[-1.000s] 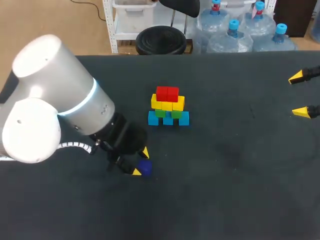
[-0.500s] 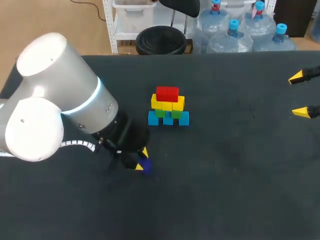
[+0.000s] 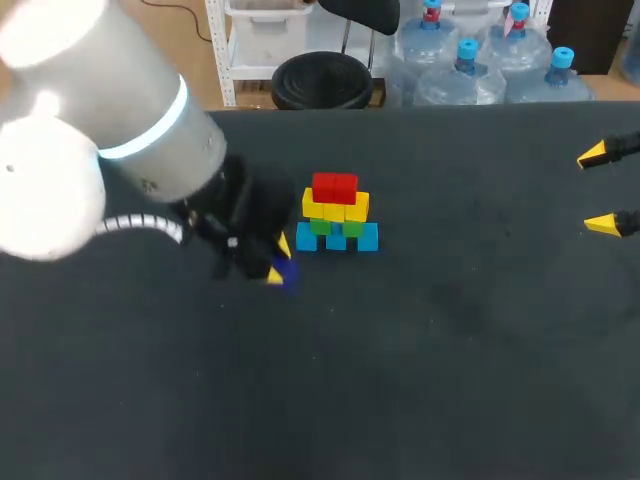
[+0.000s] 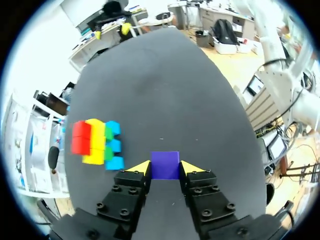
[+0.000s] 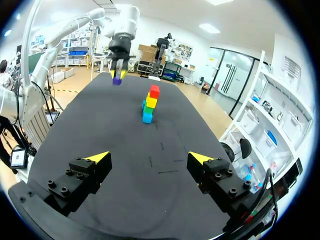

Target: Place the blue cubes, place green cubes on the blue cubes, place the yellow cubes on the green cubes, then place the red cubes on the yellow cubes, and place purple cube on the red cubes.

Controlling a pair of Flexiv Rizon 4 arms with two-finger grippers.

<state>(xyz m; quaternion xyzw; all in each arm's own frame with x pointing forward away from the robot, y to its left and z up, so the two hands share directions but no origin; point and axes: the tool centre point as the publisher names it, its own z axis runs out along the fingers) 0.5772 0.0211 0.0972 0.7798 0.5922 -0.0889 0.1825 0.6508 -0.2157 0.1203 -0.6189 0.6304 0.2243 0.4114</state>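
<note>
On a dark table [image 3: 450, 350], a near-finished build waits for its cap: blue cubes [image 3: 337, 238] at the base, green cubes [image 3: 335, 227] on them, yellow cubes [image 3: 336, 209] above, and two red cubes [image 3: 334, 187] side by side on top. The left gripper [image 4: 165, 168] has its yellow-tipped fingers closed on the purple cube [image 4: 165, 161] from two sides and holds it just beside the tiers, apparently clear of the table. The right gripper [image 3: 598, 190] hangs wide and empty, well apart near the table's far edge.

The last placement looks to be in hand. Done well, it would mean carrying the cube above the red pair, lowering it straight down across the seam between them, and letting go only once it sits flat. A sideways nudge could topple the narrow top.
</note>
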